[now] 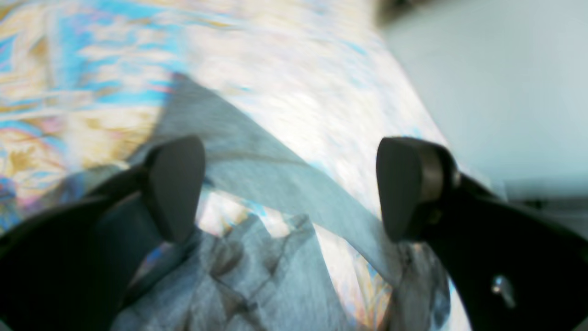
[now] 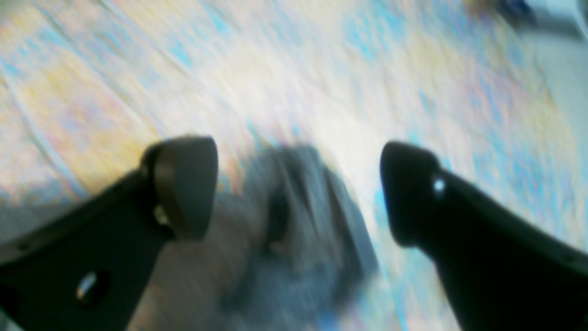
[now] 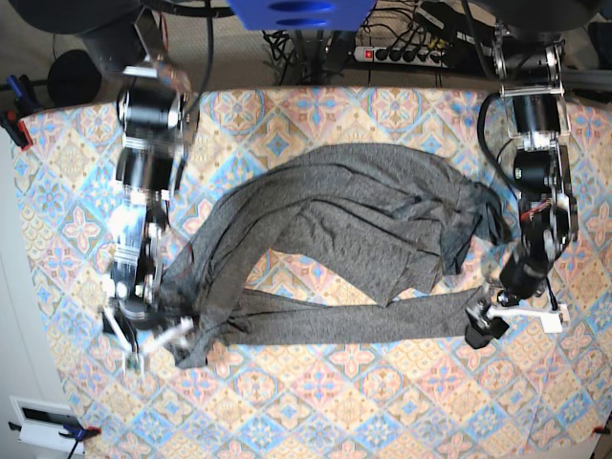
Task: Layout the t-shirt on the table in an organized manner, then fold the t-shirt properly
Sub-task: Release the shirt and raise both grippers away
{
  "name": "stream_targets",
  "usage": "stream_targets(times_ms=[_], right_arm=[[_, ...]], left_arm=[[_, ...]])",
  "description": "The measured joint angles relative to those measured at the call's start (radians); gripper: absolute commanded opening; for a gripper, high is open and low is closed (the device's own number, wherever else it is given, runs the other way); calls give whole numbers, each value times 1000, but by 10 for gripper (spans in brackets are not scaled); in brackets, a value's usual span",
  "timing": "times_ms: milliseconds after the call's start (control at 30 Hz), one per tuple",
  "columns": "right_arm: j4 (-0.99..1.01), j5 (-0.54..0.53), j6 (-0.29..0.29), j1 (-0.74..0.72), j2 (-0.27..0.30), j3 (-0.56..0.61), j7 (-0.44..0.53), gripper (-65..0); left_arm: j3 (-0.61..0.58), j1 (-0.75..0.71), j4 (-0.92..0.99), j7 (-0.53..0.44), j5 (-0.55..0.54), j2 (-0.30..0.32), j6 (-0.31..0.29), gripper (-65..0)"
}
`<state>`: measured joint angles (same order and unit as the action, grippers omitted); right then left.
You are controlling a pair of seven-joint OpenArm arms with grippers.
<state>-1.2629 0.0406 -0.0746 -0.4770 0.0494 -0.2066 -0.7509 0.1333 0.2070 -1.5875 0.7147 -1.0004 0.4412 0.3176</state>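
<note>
The dark grey t-shirt (image 3: 354,215) lies stretched and wrinkled across the tile-patterned table (image 3: 382,402), with a long band running along its near side. My left gripper (image 3: 483,325) is at the right end of that band. In the left wrist view it (image 1: 289,188) is open, with a strip of the t-shirt (image 1: 257,174) lying below the jaws. My right gripper (image 3: 153,335) is at the shirt's left end. In the blurred right wrist view it (image 2: 298,188) is open, with bunched t-shirt fabric (image 2: 298,220) under the gap.
A power strip (image 3: 402,53) with cables lies beyond the table's far edge. A blue part (image 3: 296,11) sits at the top middle. The table's edge and pale floor (image 1: 496,82) show left of the right gripper. A white box (image 3: 43,421) lies off the near left corner.
</note>
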Motion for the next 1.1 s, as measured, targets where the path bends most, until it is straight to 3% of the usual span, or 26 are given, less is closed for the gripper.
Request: stream_targets(times_ms=[67, 167, 233, 300, 400, 467, 533, 600, 700, 967, 1100], right_arm=[[-151, 0, -1, 111, -2, -31, -47, -110], [-357, -1, -10, 201, 8, -29, 2, -112], [-456, -23, -98, 296, 25, -22, 40, -113], [-489, -15, -165, 423, 22, -21, -9, -134], [-507, 6, -277, 554, 23, -28, -95, -227], [-530, 2, -318, 556, 29, -29, -66, -304], [-569, -14, -321, 552, 27, -23, -45, -390], [-615, -18, -325, 588, 26, -22, -41, -460], [-682, 0, -322, 679, 27, -25, -72, -513], [-710, -15, -337, 867, 23, 96, -67, -519], [-708, -83, -321, 840, 29, 153, -23, -519]], left_arm=[[1, -74, -114, 61, 43, 14, 5, -82], [3, -192, -237, 134, 101, 25, 4, -100], [2, -257, -283, 147, 105, 24, 4, -149], [9, -326, -307, 144, 108, 24, 3, -225], [58, -430, -325, 151, 109, 8, 4, -356], [89, -466, -325, 148, 115, -25, 5, -424], [116, -484, -325, 154, 108, -55, 3, -455], [138, -502, -326, 146, 109, -61, 3, -451], [155, -564, -328, 140, 111, -62, 4, -438], [212, -643, -320, 140, 108, -93, 0, -410], [224, -656, -282, 145, 126, -114, 12, -385]])
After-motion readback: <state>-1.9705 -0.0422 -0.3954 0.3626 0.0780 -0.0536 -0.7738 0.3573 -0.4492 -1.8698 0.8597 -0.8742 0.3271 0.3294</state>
